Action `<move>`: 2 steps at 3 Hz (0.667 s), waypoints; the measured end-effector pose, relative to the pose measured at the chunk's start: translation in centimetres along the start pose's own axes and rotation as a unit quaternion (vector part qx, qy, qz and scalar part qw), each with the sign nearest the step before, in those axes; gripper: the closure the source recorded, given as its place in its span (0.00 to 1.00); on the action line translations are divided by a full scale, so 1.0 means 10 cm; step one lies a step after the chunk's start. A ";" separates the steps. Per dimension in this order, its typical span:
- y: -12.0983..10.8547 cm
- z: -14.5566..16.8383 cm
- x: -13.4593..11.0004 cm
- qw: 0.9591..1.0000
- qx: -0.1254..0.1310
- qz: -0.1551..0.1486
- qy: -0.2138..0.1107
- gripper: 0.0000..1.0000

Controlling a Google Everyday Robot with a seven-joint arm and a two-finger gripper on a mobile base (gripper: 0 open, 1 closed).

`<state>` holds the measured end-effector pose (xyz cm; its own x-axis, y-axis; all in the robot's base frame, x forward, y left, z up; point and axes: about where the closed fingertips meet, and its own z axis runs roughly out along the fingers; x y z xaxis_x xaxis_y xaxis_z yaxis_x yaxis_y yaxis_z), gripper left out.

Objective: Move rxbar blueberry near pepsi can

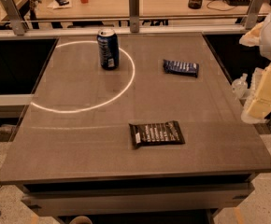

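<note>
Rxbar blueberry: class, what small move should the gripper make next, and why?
Probably bring the gripper in from beside the right edge of the table to above the rxbar blueberry: the bar lies flat, untouched, well apart from the pepsi can.

There's the pepsi can [108,49], upright at the table's [79,143] back left, just inside a bright ring of light [86,109]. The rxbar [181,67] lies flat to its right, well apart. A black bar [156,133] lies nearer the front. The gripper [262,96] hangs past the right edge, touching nothing.
</note>
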<state>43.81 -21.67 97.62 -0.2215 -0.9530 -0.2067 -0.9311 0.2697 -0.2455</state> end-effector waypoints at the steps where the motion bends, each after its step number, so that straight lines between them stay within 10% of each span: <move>1: -0.05 -0.03 -0.03 1.000 0.010 -0.007 -0.005 0.00; 2: -0.32 -0.01 -0.05 0.999 0.017 -0.013 -0.033 0.00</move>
<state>46.92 -22.04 98.60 -0.1773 -0.9488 -0.2615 -0.9257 0.2510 -0.2831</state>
